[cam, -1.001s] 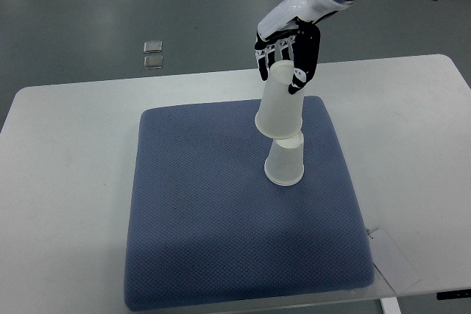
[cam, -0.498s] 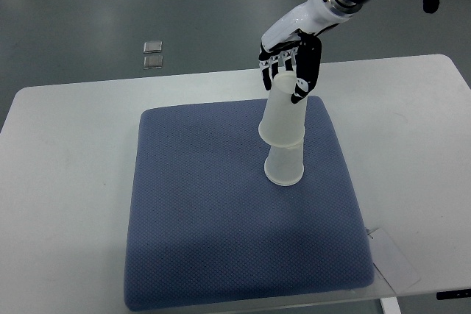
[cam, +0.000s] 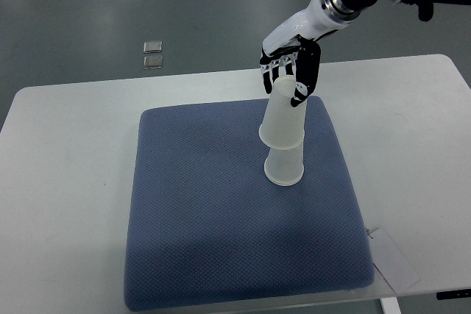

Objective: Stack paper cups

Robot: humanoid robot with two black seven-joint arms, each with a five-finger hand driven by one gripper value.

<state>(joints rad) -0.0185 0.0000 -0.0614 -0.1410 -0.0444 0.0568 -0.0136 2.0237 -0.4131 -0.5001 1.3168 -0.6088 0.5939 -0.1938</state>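
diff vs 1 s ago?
The right hand has lowered the upper cup further over the lower cup and shifted it slightly right, so less of the lower cup shows. The fingers remain on the upper cup's top end. The lower cup, blue mat and table are unchanged.

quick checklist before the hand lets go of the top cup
1. Right hand grips the upper translucent white paper cup near its closed end: ok.
2. Upper cup's open rim is over the lower upside-down white paper cup: ok.
3. Upper cup in line with the lower one: not ok, it tilts.
4. Upper cup fully seated: not yet.
5. Lower cup stands on the blue textured mat: ok.
6. Left hand clear of the stack: ok, not in view.
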